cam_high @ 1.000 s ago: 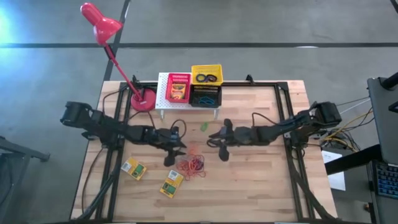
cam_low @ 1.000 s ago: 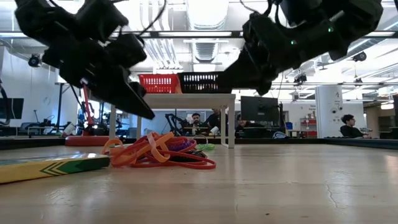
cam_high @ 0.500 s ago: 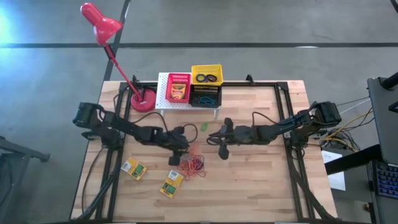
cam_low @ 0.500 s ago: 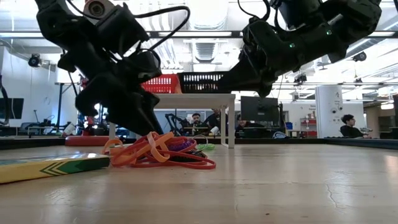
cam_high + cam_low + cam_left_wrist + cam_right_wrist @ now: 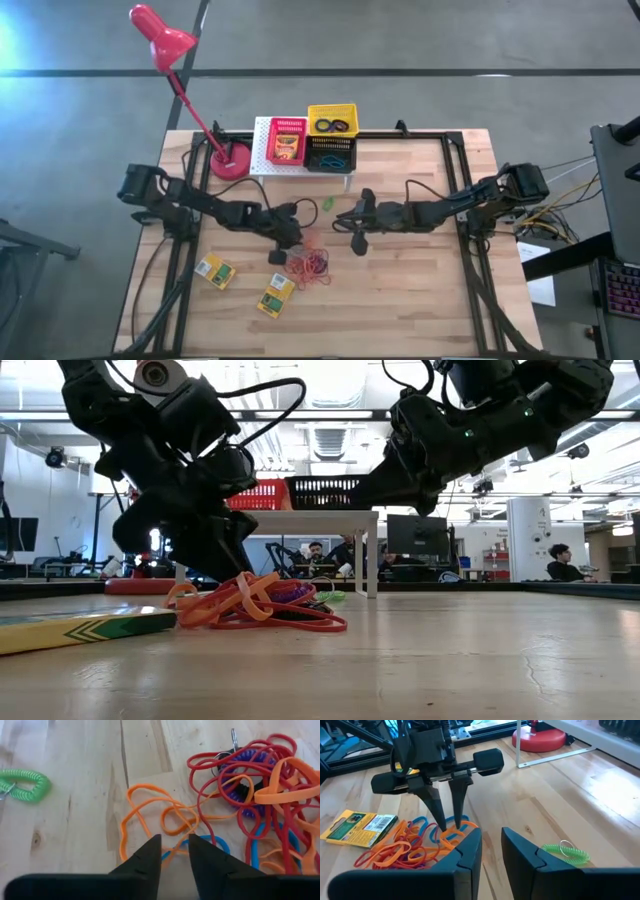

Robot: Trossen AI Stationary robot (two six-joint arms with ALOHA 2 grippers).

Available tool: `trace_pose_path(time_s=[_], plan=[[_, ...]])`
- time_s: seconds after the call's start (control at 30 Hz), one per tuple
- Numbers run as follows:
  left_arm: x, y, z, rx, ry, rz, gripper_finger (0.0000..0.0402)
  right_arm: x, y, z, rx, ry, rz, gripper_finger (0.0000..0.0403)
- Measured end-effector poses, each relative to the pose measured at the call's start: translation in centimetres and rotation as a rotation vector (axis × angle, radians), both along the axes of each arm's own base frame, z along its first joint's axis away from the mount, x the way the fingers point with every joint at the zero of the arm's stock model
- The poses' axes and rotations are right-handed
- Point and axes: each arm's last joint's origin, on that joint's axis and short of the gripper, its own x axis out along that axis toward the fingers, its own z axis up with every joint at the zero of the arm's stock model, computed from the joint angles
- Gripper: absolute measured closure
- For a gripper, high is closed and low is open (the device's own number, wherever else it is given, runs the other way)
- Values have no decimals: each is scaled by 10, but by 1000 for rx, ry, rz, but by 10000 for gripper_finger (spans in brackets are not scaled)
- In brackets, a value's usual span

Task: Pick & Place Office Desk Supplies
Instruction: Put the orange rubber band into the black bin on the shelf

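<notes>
Left gripper: has dropped onto the rubber bands mid-table, fingers narrowing, gap visible, nothing clamped yet.
Right gripper: waits nearby, slightly apart, empty.

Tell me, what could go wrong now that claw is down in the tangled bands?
The left gripper has its narrowly parted fingertips in the rubber band pile. The bands are tangled, so lifting one may drag several along, perhaps the purple coil too. Thin bands lying flat on the table could also slip free.

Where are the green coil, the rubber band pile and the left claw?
green coil [image 5: 24, 785], left wrist view, middle of coil
rubber band pile [image 5: 311, 265], high view, centre of tangle
left claw [image 5: 449, 806], right wrist view, between fingertips
</notes>
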Motion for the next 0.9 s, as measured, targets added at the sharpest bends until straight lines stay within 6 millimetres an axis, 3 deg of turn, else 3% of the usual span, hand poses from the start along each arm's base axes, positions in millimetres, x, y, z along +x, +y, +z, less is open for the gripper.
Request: trace_pose_path(time_s=[0.2, 0.37, 0.5, 0.8, 0.9], plan=[[-3, 4, -3, 95, 33, 25, 238, 0, 0, 0, 21, -4, -8, 338], [-3, 6, -3, 117, 30, -29, 230, 0, 0, 0, 22, -3, -9, 338], [-3, 4, -3, 97, 28, -70, 264, 0, 0, 0, 22, -3, -9, 337], [-3, 6, -3, 87, 29, -67, 387, 0, 0, 0, 22, -3, -9, 341], [-3, 7, -3, 87, 29, -65, 396, 0, 0, 0, 22, -3, -9, 342]])
